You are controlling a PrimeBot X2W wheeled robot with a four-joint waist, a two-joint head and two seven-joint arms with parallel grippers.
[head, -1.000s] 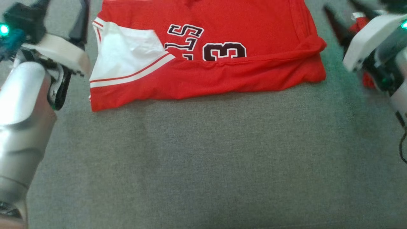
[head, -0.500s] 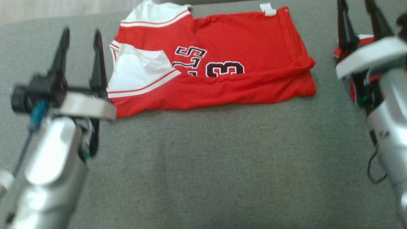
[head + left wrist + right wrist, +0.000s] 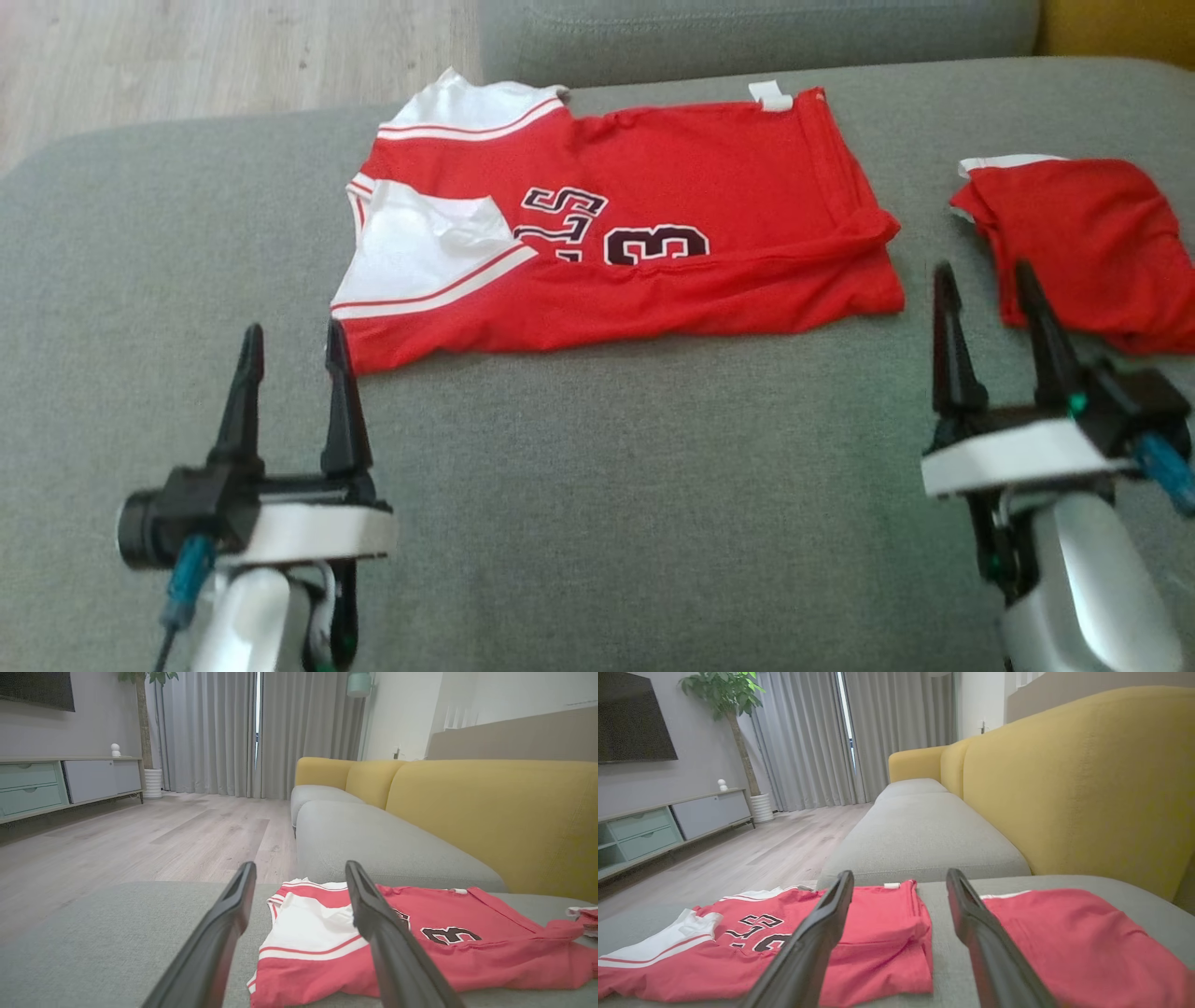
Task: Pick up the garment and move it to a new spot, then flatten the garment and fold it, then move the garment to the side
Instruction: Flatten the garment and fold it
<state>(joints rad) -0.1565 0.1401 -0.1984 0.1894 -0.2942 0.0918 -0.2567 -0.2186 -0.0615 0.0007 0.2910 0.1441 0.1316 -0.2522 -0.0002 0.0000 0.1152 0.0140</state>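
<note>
Head view: garment (image 3: 653, 252) beyond spread fingers (image 3: 242, 392)

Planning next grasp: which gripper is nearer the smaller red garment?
Right. The right gripper sits at the near-left edge of the smaller red garment; the left gripper is far across, by the jersey.

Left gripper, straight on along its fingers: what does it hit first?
Probably not the jersey. Its white sleeve end lies right ahead of the open left gripper, in line with the gap in the left wrist view. But the gripper is above it and points nearly level, so it would pass over the cloth.
</note>
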